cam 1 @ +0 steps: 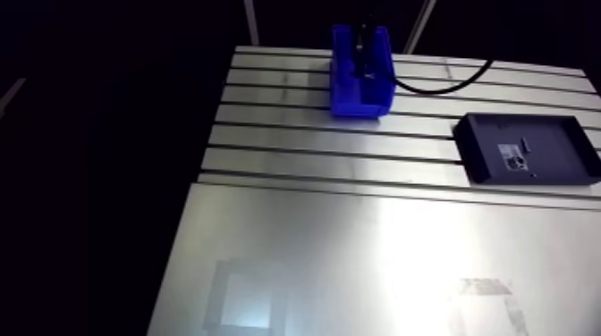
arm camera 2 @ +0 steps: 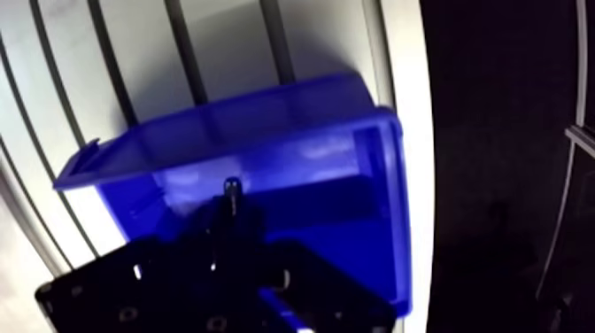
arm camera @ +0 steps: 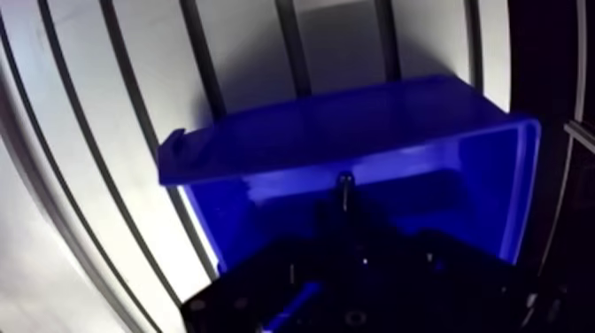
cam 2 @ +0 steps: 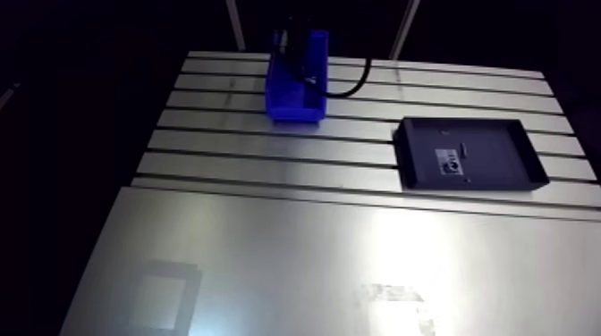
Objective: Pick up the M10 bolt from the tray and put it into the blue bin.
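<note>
Narrowly parted, tool (arm camera: 345,199) pinches bolt (arm camera: 345,180) over blue bin (arm camera: 310,133).

Slotted table (cam 1: 295,134) holds blue bin (cam 1: 356,104), black tray (cam 1: 554,143).

the counter (cam 1: 295,143) is bare metal, ribbed by dark slots over its far half and a smooth, flat sheet (cam 1: 340,250) over its near half, satin rather than mirror-bright, with a broad white glare on it. by the counter's far edge the blue bin (cam 1: 358,100) looks like moulded plastic, smooth-walled with a soft gloss, while the black tray (cam 1: 466,147) near the right edge is matt and also looks plastic, with a pale paper-like label (cam 1: 512,154) inside. the pincer (arm camera: 345,202) is dark and matt, and the bolt (arm camera: 345,181) pinched at its tip shows as dull grey metal.
</note>
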Tool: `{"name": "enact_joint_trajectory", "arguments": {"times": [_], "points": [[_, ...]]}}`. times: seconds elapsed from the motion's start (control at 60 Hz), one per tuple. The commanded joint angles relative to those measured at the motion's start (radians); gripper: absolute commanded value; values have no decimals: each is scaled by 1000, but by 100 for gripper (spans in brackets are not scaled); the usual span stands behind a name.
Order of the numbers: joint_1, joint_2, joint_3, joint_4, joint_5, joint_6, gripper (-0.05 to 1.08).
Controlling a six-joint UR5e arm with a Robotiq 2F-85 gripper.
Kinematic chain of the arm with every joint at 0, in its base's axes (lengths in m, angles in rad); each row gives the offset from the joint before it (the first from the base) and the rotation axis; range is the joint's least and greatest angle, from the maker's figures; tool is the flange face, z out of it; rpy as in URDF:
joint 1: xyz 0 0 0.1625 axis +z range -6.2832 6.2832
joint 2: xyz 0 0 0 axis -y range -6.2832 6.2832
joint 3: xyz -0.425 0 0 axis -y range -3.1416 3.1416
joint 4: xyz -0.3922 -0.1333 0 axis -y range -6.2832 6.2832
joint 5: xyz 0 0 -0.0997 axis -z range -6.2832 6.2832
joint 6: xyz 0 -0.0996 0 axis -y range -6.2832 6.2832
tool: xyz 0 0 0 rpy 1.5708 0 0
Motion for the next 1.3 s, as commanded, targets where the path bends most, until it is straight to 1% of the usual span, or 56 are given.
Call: {"name": "enact_joint_trajectory", "arguments": {"times": [0.017, 0.033, 0.05, 0.067, 0.083, 0.1, 0.117, 0.133, 0.15, 0.167, 0.183, 0.2, 0.25, 0.267, 0.283, 0.3, 0.383, 0.533, 0.667, 0.683, 0.7, 0.733, 0.75, 0.767, 0.783, 0.8, 0.817, 0.833, 0.85, 0.867, 0.917, 0.933, 0.95, 0.983, 1.017, 1.05, 1.067, 1.083, 1.1, 1.117, 1.133, 1.15, 1.167, 1.183, 1.2, 1.217, 1.233, 1.25, 1.267, 1.3], "points": [[-1, 3, 1, 0, 13, 12, 65], [-1, 3, 1, 0, 13, 12, 65], [-1, 3, 1, 0, 13, 20, 53], [-1, 3, 1, 0, 13, 20, 53], [-1, 6, -1, 0, 14, 32, 42], [-1, 6, -1, 0, 14, 32, 42], [-2, 8, -2, 0, 16, 45, 31], [-2, 8, -2, 0, 16, 45, 31], [-2, 8, -2, 0, 17, 55, 22], [-2, 8, -2, 1, 19, 60, 16], [-2, 8, -2, 1, 19, 60, 16], [-2, 8, -2, 1, 22, 61, 12], [-3, 8, -2, 1, 22, 63, 9], [-4, 8, -4, 2, 22, 63, 5], [-4, 8, -4, 2, 22, 63, 5], [-4, 8, -5, 3, 22, 63, 2], [-1, 4, -10, 3, 21, 63, 1], [1, -23, -46, 20, 20, 64, 1], [-1, -58, -91, 88, 22, 64, 1], [-1, -63, -104, 114, 26, 64, 1], [-1, -63, -104, 114, 26, 64, 1], [-2, -75, -136, 168, 43, 64, 1], [-2, -75, -136, 168, 43, 64, 1], [-6, -83, -149, 195, 54, 66, 1], [-6, -83, -149, 195, 54, 66, 1], [-11, -90, -161, 220, 62, 66, 1], [-11, -90, -161, 220, 62, 66, 1], [-18, -98, -172, 243, 69, 70, 1], [-18, -98, -172, 243, 69, 70, 1], [-24, -104, -186, 266, 75, 82, 1], [-29, -109, -197, 289, 80, 102, 1], [-30, -115, -208, 312, 83, 130, 1], [-30, -115, -208, 312, 83, 130, 1], [-31, -126, -231, 351, 83, 204, 1], [-31, -126, -231, 351, 83, 204, 1], [-30, -139, -245, 385, 85, 287, 1], [-30, -139, -245, 385, 85, 287, 1], [-30, -148, -253, 398, 85, 333, 1], [-30, -148, -253, 398, 85, 333, 1], [-30, -156, -259, 409, 84, 389, 1], [-30, -156, -259, 409, 84, 389, 1], [-32, -164, -265, 417, 82, 455, 1], [-32, -164, -265, 417, 82, 455, 1], [-35, -172, -267, 421, 81, 523, 1], [-35, -172, -267, 421, 81, 523, 1], [-38, -184, -266, 423, 75, 591, 1], [-38, -184, -266, 423, 75, 591, 1], [-40, -197, -266, 423, 73, 659, 1], [-40, -197, -266, 423, 73, 659, 1], [-40, -217, -262, 425, 70, 794, 1]]}}
